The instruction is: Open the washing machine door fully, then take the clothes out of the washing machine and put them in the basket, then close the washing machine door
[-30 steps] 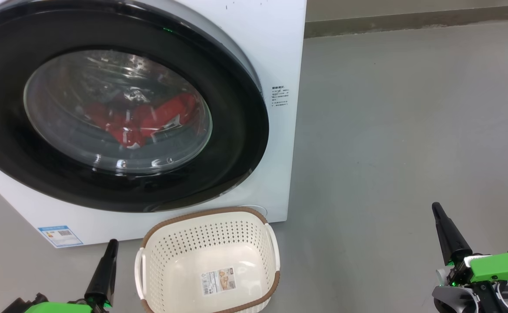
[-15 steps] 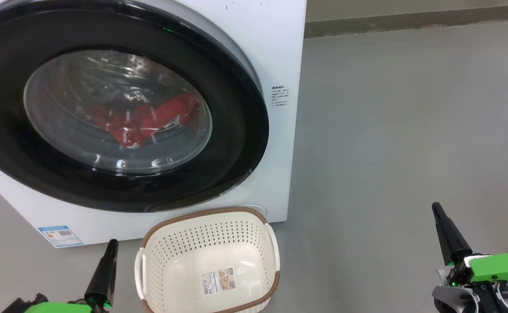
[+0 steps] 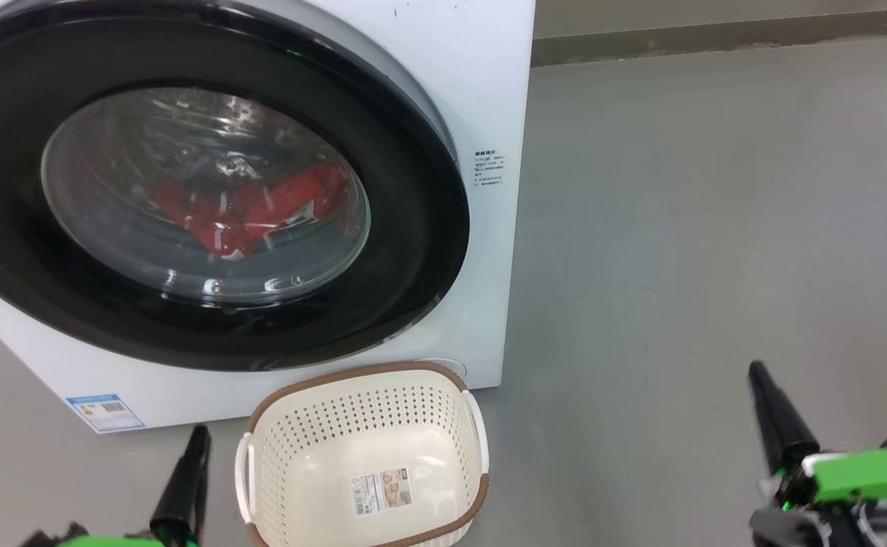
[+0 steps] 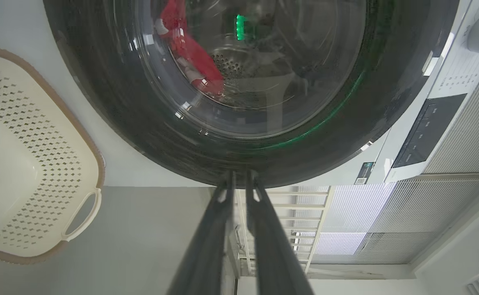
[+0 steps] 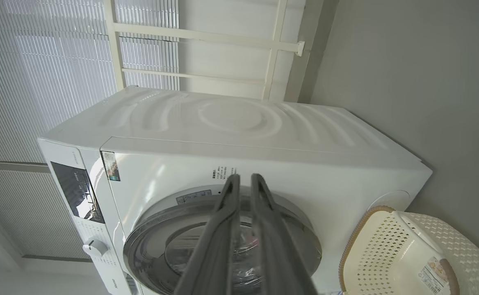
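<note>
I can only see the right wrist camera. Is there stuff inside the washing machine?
Observer: Yes. The head view shows red clothes behind the glass of the washing machine door.
Operator: Where's my other arm?
Observer: The left gripper hovers low, left of the basket, touching nothing.
Operator: Is it holding something?
Observer: No. The left wrist view shows its fingers close together and bare.
</note>
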